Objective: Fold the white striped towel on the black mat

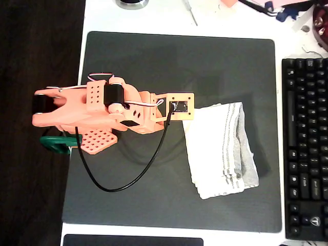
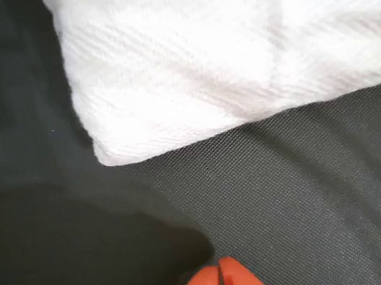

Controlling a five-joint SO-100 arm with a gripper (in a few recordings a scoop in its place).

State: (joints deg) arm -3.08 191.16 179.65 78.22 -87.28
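Note:
The white striped towel [image 1: 221, 149] lies folded into a narrow stack on the right part of the black mat [image 1: 154, 61], grey stripes running along its right side. In the wrist view a towel [image 2: 232, 40] corner fills the top, with mat [image 2: 315, 187] weave below it. My orange arm reaches in from the left in the overhead view, and its wrist camera block sits at the towel's upper left corner, hiding the fingers. The gripper [image 2: 218, 268] tips meet at the bottom of the wrist view, shut with nothing between them, a short way off the towel's edge.
A black keyboard [image 1: 306, 148] stands along the right edge, just off the mat. A black cable [image 1: 128, 179] loops over the mat's lower left. A green clamp [image 1: 55, 143] holds the arm's base at the table's left edge. Small clutter lies at the back right.

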